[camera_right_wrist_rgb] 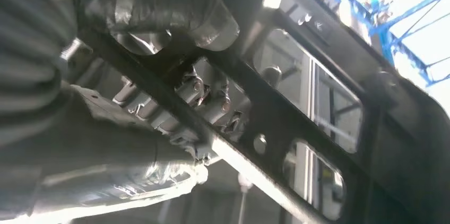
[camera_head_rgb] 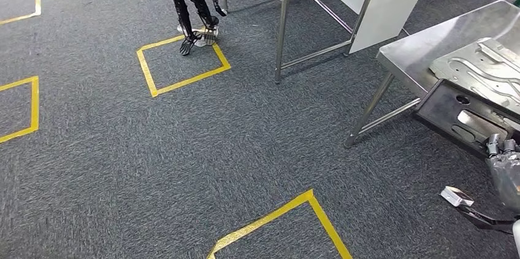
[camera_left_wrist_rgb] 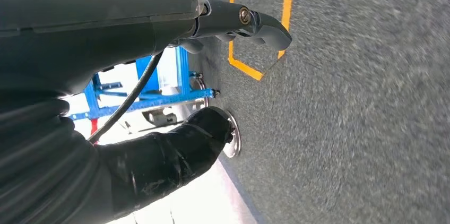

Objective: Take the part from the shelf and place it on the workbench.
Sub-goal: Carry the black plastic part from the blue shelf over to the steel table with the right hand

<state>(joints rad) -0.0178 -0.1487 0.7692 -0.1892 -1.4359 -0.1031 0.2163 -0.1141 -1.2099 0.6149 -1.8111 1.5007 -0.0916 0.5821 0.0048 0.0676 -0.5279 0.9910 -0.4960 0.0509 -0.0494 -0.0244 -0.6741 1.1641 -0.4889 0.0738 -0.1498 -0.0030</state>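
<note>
Grey carpet floor [camera_head_rgb: 184,148] marked with yellow tape squares [camera_head_rgb: 183,62]; a second legged robot [camera_head_rgb: 190,1] stands at one square in the background. A steel workbench surface [camera_head_rgb: 411,53] stands at the right, with a pale pressed sheet-metal panel [camera_head_rgb: 484,65] already lying on it.

The part [camera_head_rgb: 457,118], a dark flat stamped plate with cut-out windows, is carried at the bench's near edge, tilted, its upper end overlapping the surface edge and its lower end hanging out over the floor. Whether it touches the bench cannot be told. The right hand [camera_head_rgb: 504,170] grips its lower end; the right wrist view shows the fingers [camera_right_wrist_rgb: 212,99] hooked through a window and around a rib of the part [camera_right_wrist_rgb: 297,128].

The left hand [camera_left_wrist_rgb: 175,155] hangs beside the body over the carpet, nothing in it, fingers open.

Handling judgement: stiff metal, probably fairly heavy for one hand, with thin edges and a smooth finish that could slip. Held at one end, it will lever against the fingers; the ribs between the windows are the sound places to take hold. Not fragile, though it could scrape the panel beneath.

No brand, label or legible writing found on the part, bench or floor
</note>
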